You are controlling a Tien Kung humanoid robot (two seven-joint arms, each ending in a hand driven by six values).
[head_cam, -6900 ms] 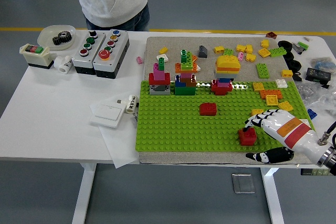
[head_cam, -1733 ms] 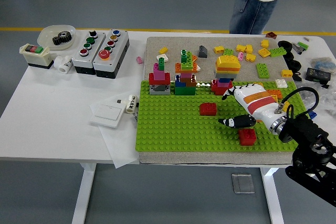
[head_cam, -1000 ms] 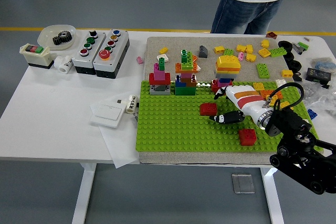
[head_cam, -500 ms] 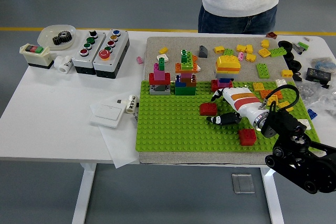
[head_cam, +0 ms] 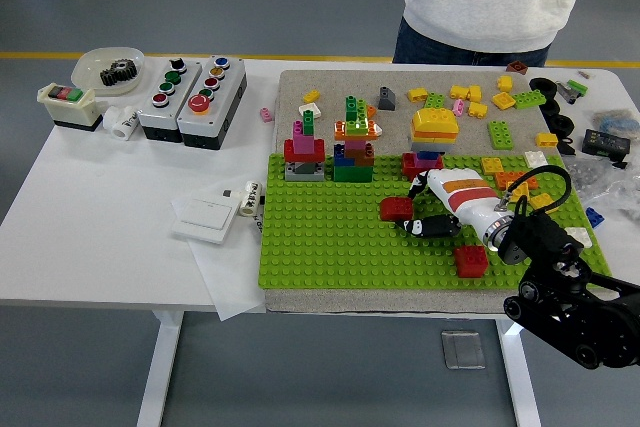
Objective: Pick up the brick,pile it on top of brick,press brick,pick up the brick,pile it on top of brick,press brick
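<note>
Right hand [head_cam: 425, 205] fingers spread around the red brick [head_cam: 395, 209] on the green baseplate [head_cam: 330, 237], not clamped; second red brick [head_cam: 471, 260] unstacked, so nothing piled.

I find no readable text, brand, number or sign anywhere in this view. The button boxes [head_cam: 190, 95] near the tabletop's far left edge carry only coloured buttons. The small white device [head_cam: 250, 198] beside the green baseplate [head_cam: 330, 237] has dark marks too small for me to read.
</note>
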